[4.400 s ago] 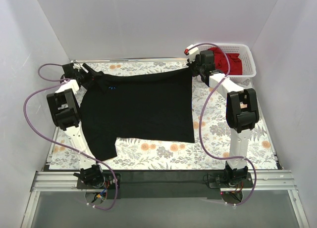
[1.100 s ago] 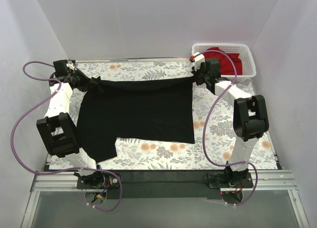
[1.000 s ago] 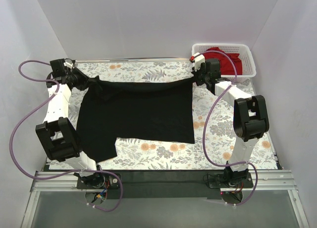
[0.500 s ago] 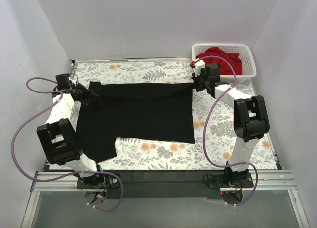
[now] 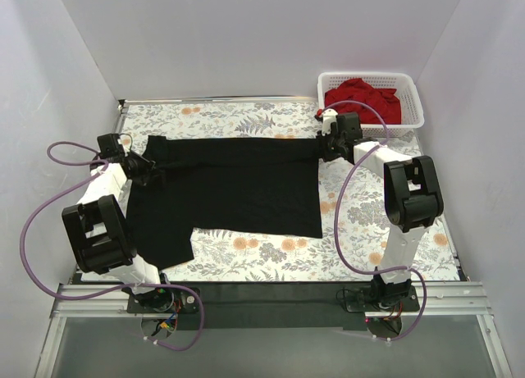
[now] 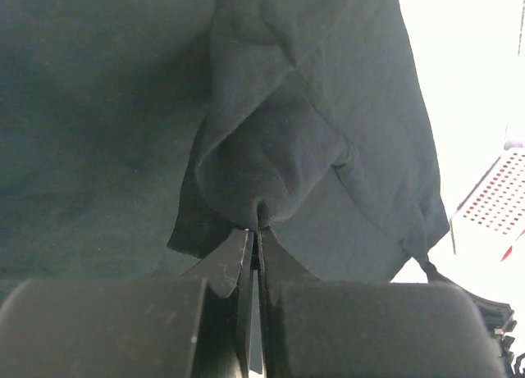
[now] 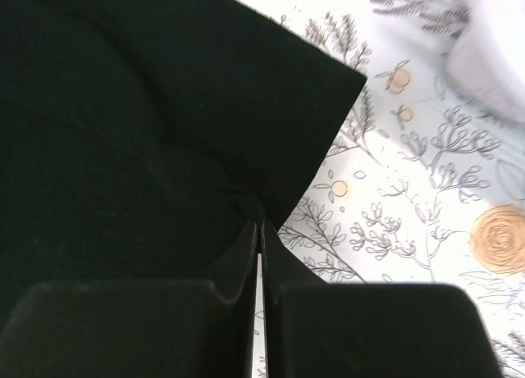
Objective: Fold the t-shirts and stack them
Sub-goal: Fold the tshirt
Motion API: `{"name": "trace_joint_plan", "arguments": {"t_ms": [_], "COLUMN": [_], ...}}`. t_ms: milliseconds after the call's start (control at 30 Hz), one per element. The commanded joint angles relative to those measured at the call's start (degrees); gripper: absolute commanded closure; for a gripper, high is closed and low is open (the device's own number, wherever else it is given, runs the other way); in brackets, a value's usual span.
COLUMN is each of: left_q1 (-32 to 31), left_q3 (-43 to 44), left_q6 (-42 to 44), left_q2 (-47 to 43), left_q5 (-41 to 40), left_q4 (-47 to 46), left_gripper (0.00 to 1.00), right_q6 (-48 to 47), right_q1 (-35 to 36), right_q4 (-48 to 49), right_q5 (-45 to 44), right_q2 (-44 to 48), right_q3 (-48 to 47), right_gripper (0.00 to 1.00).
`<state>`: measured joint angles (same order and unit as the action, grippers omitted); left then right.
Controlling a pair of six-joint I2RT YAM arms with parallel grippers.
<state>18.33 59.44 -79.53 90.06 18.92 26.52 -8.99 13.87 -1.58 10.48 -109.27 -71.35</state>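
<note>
The black t-shirt lies spread on the floral table, its far edge doubled over into a band, one sleeve hanging toward the near left. My left gripper is shut on a bunched bit of it at the far left; the left wrist view shows the cloth puckered at the closed tips. My right gripper pinches the far right corner; in the right wrist view the dark cloth is caught at the tips. The red t-shirt lies crumpled in the basket.
A white lattice basket stands at the far right corner. The floral table cover shows bare in front of and to the right of the black shirt. White walls close in on three sides.
My right gripper has come down and both grippers have moved toward the near side with the shirt's far edge still held. That edge is still held between them, its right end now low and its left end well above the table.
</note>
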Motion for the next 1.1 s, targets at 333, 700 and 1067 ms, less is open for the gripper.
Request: {"name": "trace_joint_plan", "arguments": {"t_ms": [333, 700, 1067], "left_q1": [0.66, 0.74, 0.66], "left_q3": [1.11, 3.66, -5.12], "left_q6": [0.16, 0.42, -0.19], "left_q2": [-2.7, -3.58, -5.68], "left_q5": [-4.5, -5.82, -9.86], "left_q4": [-1.83, -1.21, -4.73], "left_gripper": [1.0, 1.0, 0.9], "right_q6": [1.61, 4.68, 7.67], "right_q1": [-0.33, -0.33, -0.25], "right_q4": [-5.45, -7.29, -9.92], "right_q5": [0.59, 3.67, 11.31], "right_q2": [-0.07, 1.52, -0.68], "right_q3": [-2.12, -2.83, -2.03], "right_gripper": [0.92, 0.92, 0.73]}}
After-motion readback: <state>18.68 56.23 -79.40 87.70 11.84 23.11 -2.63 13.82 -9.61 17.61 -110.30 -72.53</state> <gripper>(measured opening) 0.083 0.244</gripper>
